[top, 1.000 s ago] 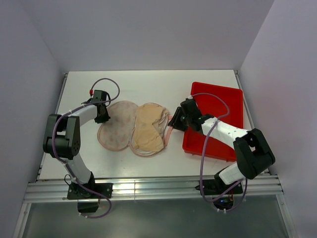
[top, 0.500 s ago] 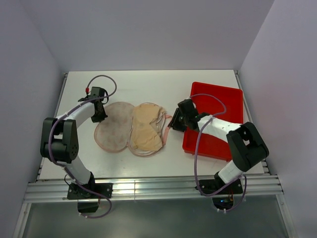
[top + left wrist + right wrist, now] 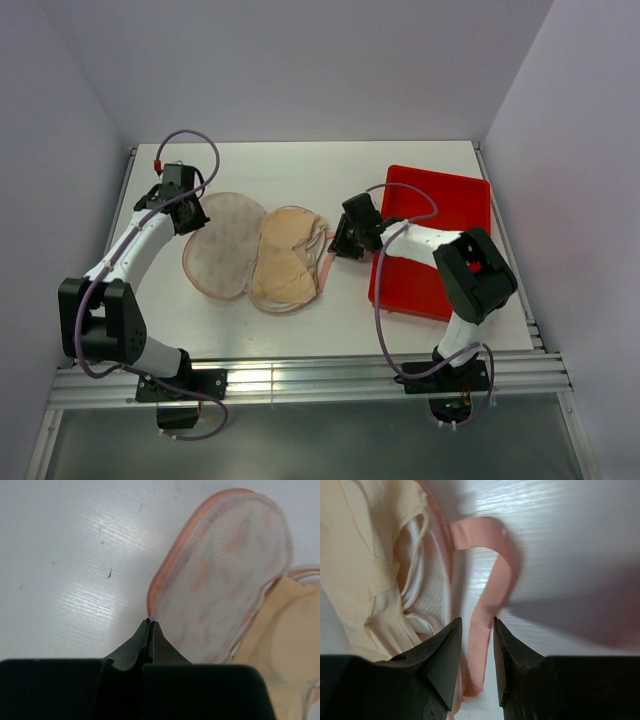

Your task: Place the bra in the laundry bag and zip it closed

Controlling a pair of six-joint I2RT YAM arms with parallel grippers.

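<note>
The laundry bag (image 3: 222, 258) lies open on the white table, its left half showing mesh lining. The peach-beige bra (image 3: 285, 262) lies in its right half. My left gripper (image 3: 190, 213) is shut on the bag's far-left zipper edge; in the left wrist view the gripper (image 3: 150, 622) pinches the pink rim of the bag (image 3: 225, 575), with the bra (image 3: 290, 630) at the right. My right gripper (image 3: 338, 245) is at the bag's right end. In the right wrist view it (image 3: 476, 622) is open, with the pink loop (image 3: 490, 580) between its fingers and the bra (image 3: 360, 555) to the left.
A red plastic tray (image 3: 440, 215) sits at the right of the table, just behind the right gripper. White walls close in the left, back and right sides. The arm cables loop above both wrists.
My left gripper has moved up, dragging the bag and bra leftward. My right gripper has followed to the left, off the tray's edge, staying at the pink loop.
</note>
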